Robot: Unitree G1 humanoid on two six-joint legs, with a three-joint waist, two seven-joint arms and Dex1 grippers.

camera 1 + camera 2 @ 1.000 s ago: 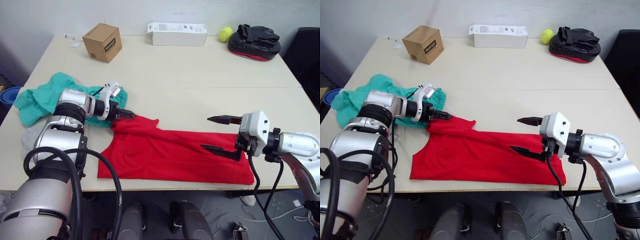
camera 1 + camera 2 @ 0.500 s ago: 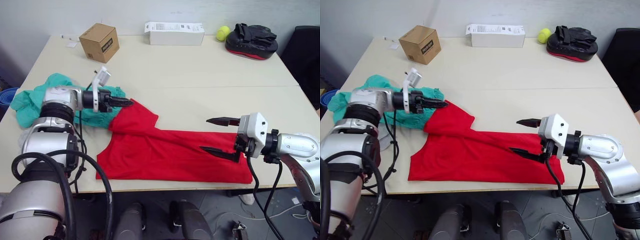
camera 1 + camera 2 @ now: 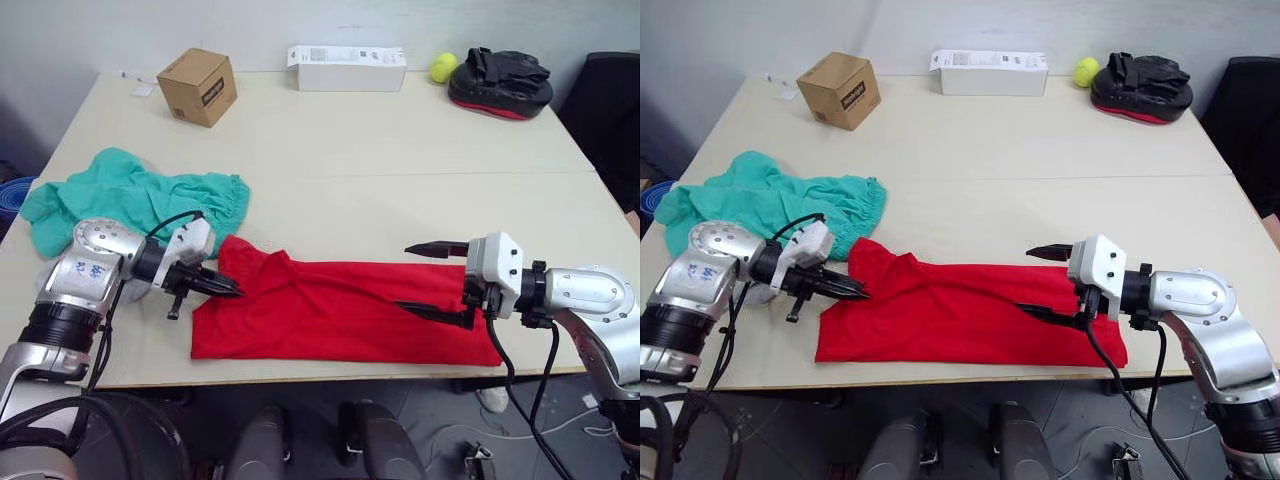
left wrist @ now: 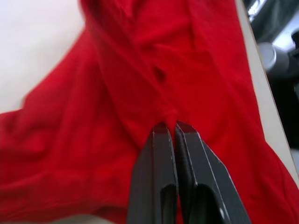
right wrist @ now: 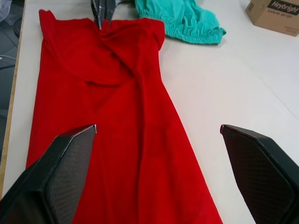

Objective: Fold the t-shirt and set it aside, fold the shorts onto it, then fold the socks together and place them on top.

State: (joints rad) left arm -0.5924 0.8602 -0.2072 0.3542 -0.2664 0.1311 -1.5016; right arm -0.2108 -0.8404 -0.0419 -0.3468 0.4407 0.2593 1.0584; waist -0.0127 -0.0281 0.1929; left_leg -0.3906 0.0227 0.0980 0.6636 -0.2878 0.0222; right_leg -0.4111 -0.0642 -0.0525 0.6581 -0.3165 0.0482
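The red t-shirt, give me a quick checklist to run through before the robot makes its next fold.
1. Left gripper pinching the t-shirt: ok, fingers shut on a fold of cloth.
2. Right gripper holding cloth: not ok, open, one finger above the shirt.
3. Shirt lying flat: not ok, bunched near the left gripper.
4. Shorts clear of the shirt: not ok, beside it, touching.
5. Shirt fully on the table: ok, close to the front edge.

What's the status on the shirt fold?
Left gripper shut on t-shirt, left end. Right gripper open over the right end. Shorts bunched beside the shirt, unfolded.
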